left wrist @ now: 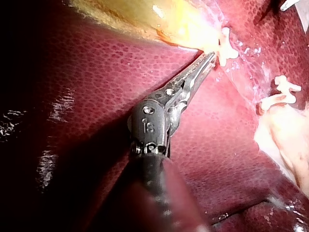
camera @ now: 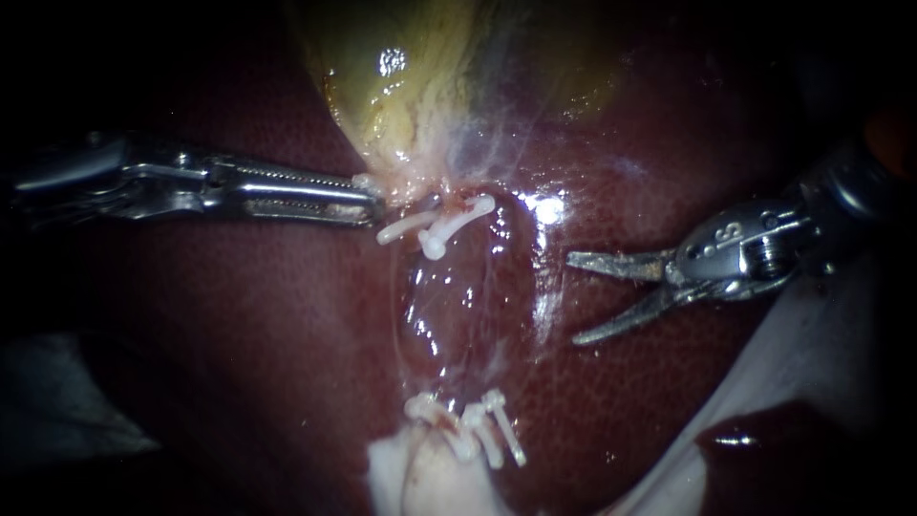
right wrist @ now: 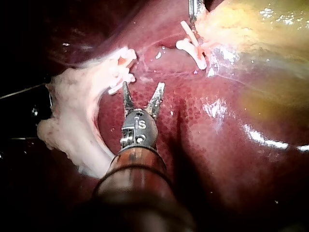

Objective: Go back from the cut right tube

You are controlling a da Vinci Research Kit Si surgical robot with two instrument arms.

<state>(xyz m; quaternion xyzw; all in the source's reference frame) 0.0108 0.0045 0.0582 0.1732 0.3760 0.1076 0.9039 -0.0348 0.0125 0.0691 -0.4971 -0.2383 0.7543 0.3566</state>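
Two clusters of white clips mark the spot. The upper clips (camera: 435, 231), two as we count them, sit at the neck of the gallbladder (camera: 411, 86). The lower clips (camera: 478, 430) number at least three, though they overlap too much for a sure count. What we take for the cut right tube (camera: 457, 203) shows only as a short reddish stump under the upper clips. A glistening, translucent bed on the liver (camera: 267, 363) lies between the stump and the lower cluster. We cannot tell for certain where its other end lies among the lower clips, which sit against a lump of pale tissue (right wrist: 72, 116).

Two instruments are in view. Our left instrument (camera: 373, 203) reaches in level. Its long toothed jaws are closed on the pale edge of the gallbladder's neck, touching the upper clips' side. The left wrist view shows the same grip at the yellow tissue. Our right instrument (camera: 573, 298) lies off to the side of the bed, over bare liver, clear of both clusters. Its two thin blades are spread wide with nothing between them. In the right wrist view those blades point toward the lower clips, close to them but apart.
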